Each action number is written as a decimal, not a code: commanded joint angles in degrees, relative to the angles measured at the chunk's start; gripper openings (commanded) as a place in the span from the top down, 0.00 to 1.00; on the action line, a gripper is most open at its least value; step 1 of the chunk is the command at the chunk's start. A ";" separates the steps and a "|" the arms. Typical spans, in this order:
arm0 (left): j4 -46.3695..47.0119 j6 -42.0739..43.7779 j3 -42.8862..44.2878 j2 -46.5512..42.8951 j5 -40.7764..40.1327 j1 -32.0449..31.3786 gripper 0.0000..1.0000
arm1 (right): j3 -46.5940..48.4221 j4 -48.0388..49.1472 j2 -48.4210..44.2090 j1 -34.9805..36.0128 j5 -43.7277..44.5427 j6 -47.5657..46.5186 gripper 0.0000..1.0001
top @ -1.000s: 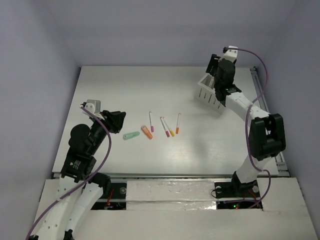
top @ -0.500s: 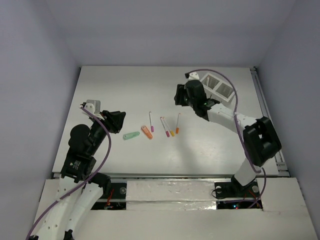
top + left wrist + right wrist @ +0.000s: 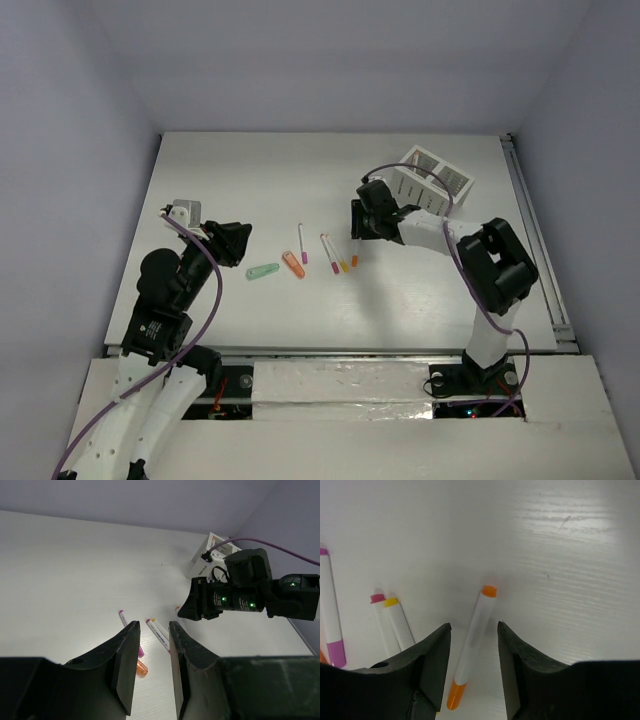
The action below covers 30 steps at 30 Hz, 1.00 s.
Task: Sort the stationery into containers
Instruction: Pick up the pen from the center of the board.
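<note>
Several pens lie mid-table: a pink-capped pen [image 3: 302, 243], a pink [image 3: 329, 254] and a yellow-capped pen [image 3: 339, 256] side by side, and an orange-capped pen [image 3: 356, 247]. A stubby orange piece [image 3: 293, 264] and a mint-green piece [image 3: 262, 270] lie to their left. The white slotted holder [image 3: 432, 180] sits at the back right. My right gripper [image 3: 358, 222] is open, low over the orange-capped pen [image 3: 472, 642], which lies between its fingers [image 3: 473, 625]. My left gripper [image 3: 240, 243] is open and empty [image 3: 153, 623], left of the mint piece.
The right arm's forearm [image 3: 430, 228] stretches from the holder's side toward the pens. A metal rail [image 3: 535, 250] runs along the table's right edge. Grey walls close in the table on three sides.
My right gripper has swung from over the holder at the back right, leftward and down to the orange-capped pen. The holder has shifted slightly. The left arm has not moved.
</note>
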 commanded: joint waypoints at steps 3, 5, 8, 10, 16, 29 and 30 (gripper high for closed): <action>3.12 0.33 1.21 -0.72 0.54 0.31 0.73 | 2.43 -3.05 2.37 1.00 -0.42 0.93 0.53; 3.12 0.33 1.29 -0.72 0.63 0.31 0.73 | 2.70 -3.75 3.33 1.00 0.10 0.67 0.53; 3.12 0.24 1.29 -0.89 0.72 0.31 0.73 | 3.84 -4.63 4.83 1.00 -0.16 0.32 0.54; 3.21 0.24 1.29 -0.81 0.80 0.31 0.73 | 5.41 -5.42 5.62 1.00 -0.25 -0.03 0.60; 2.86 0.24 1.56 -0.89 0.45 0.31 0.73 | 8.76 -10.25 7.29 1.00 3.87 -1.79 0.76; 2.86 0.51 1.73 -1.86 0.27 0.31 0.73 | 10.61 -15.71 10.19 1.53 8.45 -5.75 0.77; 2.77 0.42 1.65 -1.86 0.27 0.31 0.73 | 10.35 -15.36 9.93 1.53 8.80 -5.75 0.88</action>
